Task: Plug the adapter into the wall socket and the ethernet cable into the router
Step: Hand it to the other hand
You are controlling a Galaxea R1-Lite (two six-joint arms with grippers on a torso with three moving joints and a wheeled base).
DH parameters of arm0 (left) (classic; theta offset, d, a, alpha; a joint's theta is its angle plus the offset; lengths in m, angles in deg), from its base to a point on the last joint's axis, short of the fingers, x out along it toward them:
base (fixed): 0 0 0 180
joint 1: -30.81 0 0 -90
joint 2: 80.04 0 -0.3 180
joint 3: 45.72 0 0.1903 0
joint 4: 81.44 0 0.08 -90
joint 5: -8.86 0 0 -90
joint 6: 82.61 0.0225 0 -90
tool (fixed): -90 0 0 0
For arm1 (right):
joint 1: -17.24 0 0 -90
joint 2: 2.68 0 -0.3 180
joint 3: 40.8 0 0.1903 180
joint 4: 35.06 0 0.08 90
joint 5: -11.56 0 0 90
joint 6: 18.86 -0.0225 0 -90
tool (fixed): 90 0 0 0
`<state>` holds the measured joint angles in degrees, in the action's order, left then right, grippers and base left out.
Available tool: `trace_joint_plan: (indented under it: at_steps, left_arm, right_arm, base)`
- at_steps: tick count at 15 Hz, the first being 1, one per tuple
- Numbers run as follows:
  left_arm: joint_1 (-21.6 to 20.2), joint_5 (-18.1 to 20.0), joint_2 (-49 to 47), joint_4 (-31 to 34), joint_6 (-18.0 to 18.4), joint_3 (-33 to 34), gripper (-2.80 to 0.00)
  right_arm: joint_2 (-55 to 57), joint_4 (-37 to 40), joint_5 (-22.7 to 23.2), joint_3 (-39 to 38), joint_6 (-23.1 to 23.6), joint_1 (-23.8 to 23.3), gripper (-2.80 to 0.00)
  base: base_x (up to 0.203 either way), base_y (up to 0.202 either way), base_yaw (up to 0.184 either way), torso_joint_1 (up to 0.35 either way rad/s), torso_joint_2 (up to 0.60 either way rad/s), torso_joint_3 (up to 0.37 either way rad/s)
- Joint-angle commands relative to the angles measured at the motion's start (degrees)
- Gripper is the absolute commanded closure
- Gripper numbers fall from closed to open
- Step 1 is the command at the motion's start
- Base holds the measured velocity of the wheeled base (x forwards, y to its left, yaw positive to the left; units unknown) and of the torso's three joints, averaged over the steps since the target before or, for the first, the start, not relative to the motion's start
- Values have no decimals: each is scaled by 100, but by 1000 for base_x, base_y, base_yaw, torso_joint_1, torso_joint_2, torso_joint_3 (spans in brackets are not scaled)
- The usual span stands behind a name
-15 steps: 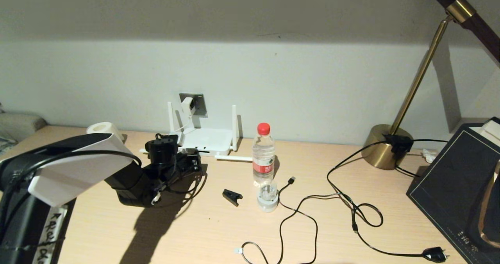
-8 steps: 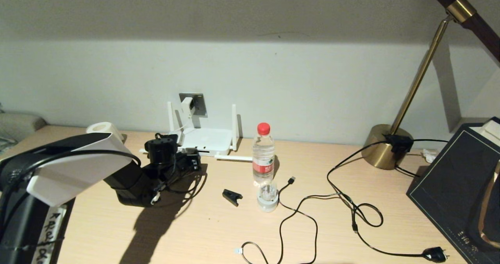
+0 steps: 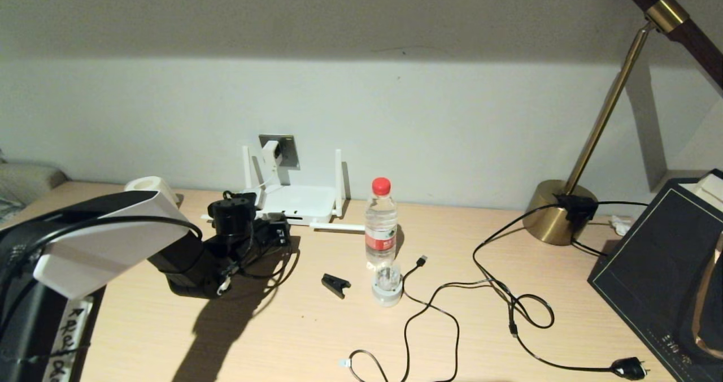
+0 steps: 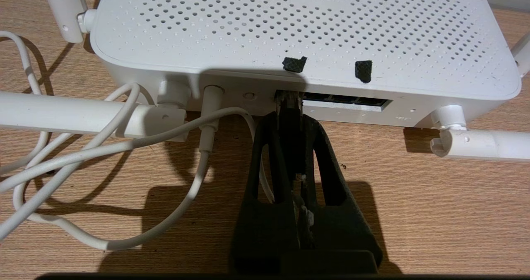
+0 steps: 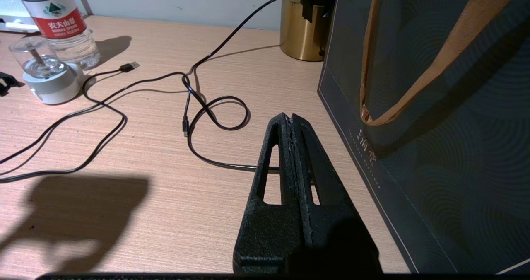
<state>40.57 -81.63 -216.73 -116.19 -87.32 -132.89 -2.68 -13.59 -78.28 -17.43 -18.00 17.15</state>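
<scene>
The white router (image 3: 298,201) lies against the wall under the grey wall socket (image 3: 287,150). The white adapter (image 3: 271,151) sits in the socket, and its thin white cord (image 4: 124,147) runs down to the router's (image 4: 290,27) near edge. My left gripper (image 4: 288,120) is shut on the ethernet cable's connector (image 4: 286,101), whose clear tip is at the leftmost dark port. In the head view my left gripper (image 3: 277,232) is at the router's near edge. My right gripper (image 5: 291,119) is shut on nothing, low over the table beside a dark bag.
A water bottle (image 3: 380,224), a small clear-topped white device (image 3: 387,285) and a black clip (image 3: 336,285) stand right of the router. A thin black USB cable (image 3: 432,308) and the lamp cord with its plug (image 3: 628,367) trail across the table. Brass lamp base (image 3: 559,212) and dark bag (image 3: 661,257) at right.
The left arm has stayed at the router, still shut on the connector. Nothing has moved.
</scene>
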Motion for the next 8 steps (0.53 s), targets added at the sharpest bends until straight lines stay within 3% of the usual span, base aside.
trace_joint_plan:
  at_steps: [1,8]
  left_arm:
    - [0,5,4,-34,-4,17,0]
    - [-16,119,117,413,-4,-83,0]
  right_arm:
    - [9,-4,2,-53,3,1,0]
    - [9,-4,2,-53,3,1,0]
  base:
    - [0,0,0,0,0,0]
    - [0,0,0,0,0,0]
